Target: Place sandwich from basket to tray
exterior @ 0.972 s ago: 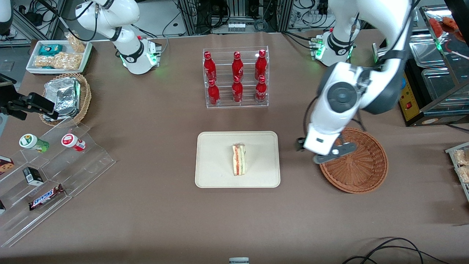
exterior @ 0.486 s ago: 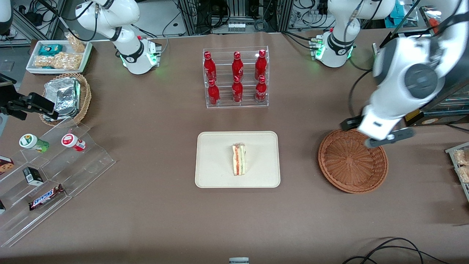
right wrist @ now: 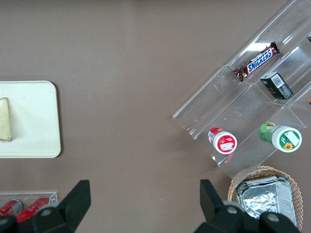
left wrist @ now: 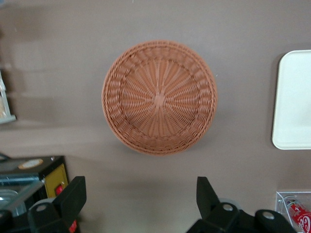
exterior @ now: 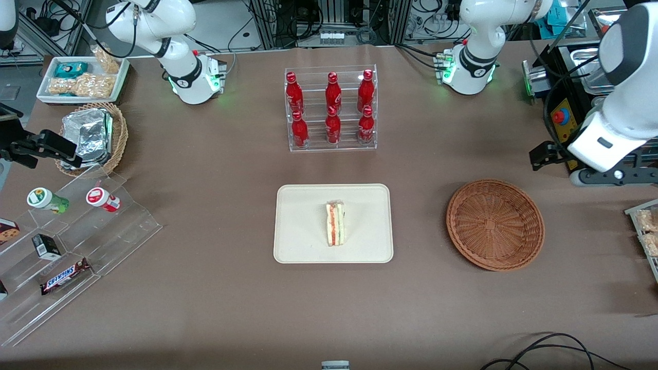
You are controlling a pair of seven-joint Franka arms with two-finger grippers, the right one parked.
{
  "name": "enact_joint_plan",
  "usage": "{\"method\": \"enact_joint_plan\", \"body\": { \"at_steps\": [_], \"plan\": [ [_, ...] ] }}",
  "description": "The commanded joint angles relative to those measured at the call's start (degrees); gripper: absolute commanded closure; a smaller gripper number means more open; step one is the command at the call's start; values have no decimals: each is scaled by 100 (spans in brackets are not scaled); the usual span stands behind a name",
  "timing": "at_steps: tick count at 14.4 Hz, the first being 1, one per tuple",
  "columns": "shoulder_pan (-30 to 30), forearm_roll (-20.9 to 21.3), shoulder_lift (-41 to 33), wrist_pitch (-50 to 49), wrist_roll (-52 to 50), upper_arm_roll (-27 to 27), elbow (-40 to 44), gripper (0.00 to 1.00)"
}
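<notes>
A: Brown cloth-covered table (exterior: 216,308), lab racks and cables at twelve o'clock. Items, nearest first?

B: Item 1: clear stepped stand (exterior: 77,246) at nine o'clock, chocolate bar (exterior: 65,276) lettered "SNICKERS", two capped cups and a small dark box, labels otherwise unreadable. Item 2: sandwich (exterior: 335,223), lying on the cream tray (exterior: 298,246) at centre; delivery looks finished. Item 3: basket (exterior: 495,223) at three o'clock, nothing in it.

A: And the gripper?

B: Item 4: gripper (left wrist: 138,199), fingers spread wide, holding nothing, raised clear of the basket toward the working arm's end of the table, probably pulled away since nothing is left to carry. Item 5: bottle rack (exterior: 331,108) at twelve o'clock, six red bottles, script too small to read.
</notes>
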Motion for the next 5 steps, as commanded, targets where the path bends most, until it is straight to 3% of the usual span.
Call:
{"method": "enact_joint_plan", "body": {
  "at_steps": [1,5],
  "plan": [
    [-21,-55,43,-119,222,130,296,0],
    [-514,-274,-9,-153,222,614,279,0]
  ]
}}
